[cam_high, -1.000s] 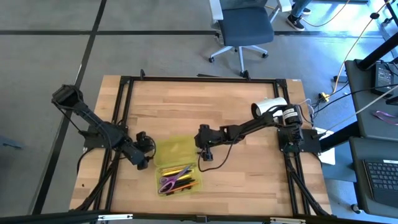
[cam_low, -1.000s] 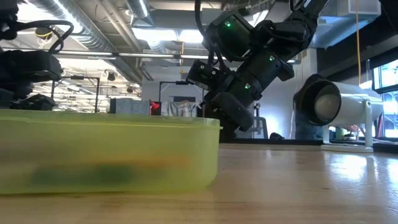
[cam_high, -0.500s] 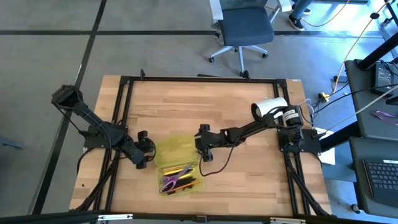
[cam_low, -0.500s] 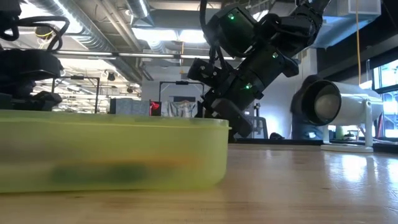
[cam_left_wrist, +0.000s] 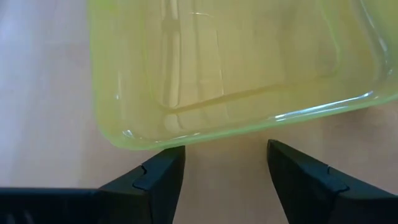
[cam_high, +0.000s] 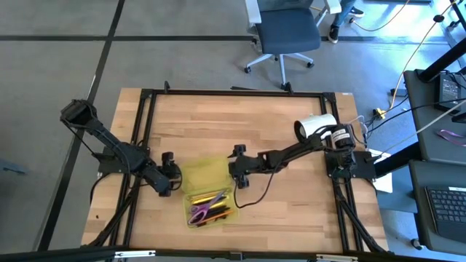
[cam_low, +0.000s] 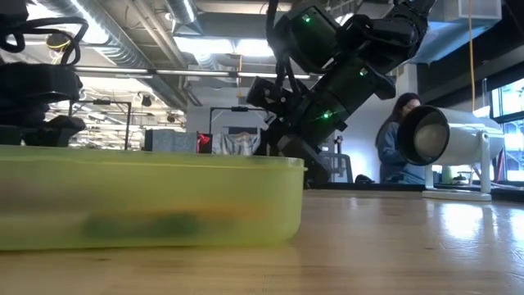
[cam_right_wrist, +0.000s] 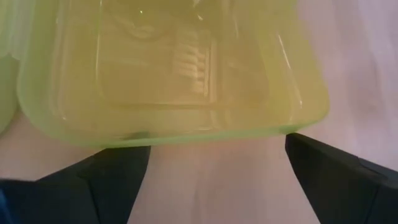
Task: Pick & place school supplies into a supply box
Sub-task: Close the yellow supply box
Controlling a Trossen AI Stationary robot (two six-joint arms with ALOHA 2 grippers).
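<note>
The yellow-green supply box lies open at the table's middle near side. Its empty lid (cam_high: pixel 204 176) lies flat, on the far side of its base (cam_high: pixel 211 207). In the base lie purple-handled scissors (cam_high: pixel 195 215), orange and yellow pencils (cam_high: pixel 211 199) and a black pen (cam_high: pixel 220 215). My left gripper (cam_high: pixel 170 175) is open at the lid's left end (cam_left_wrist: pixel 143 134). My right gripper (cam_high: pixel 234 172) is open wide at the lid's right end (cam_right_wrist: pixel 186 134), its fingertips right at the rim. In the low view the box (cam_low: pixel 147 201) fills the left foreground. My left gripper comes steeply down at a slant from the table's left, and one fingertip (cam_left_wrist: pixel 168 158) stands right at the lid's rim (cam_left_wrist: pixel 155 140). I cannot tell whether it touches the rim.
A white cylinder (cam_high: pixel 314 124) lies at the table's far right, beside the right arm's base. A black frame (cam_high: pixel 233 92) runs around the tabletop. Bare wood lies right of the box. An office chair (cam_high: pixel 287 33) stands beyond the far edge, and a person (cam_low: pixel 397 147) shows in the room behind.
My right gripper has stayed at the lid's right end. In the low view the box has slid slightly toward the table's right. A person has come into view in the room behind.
</note>
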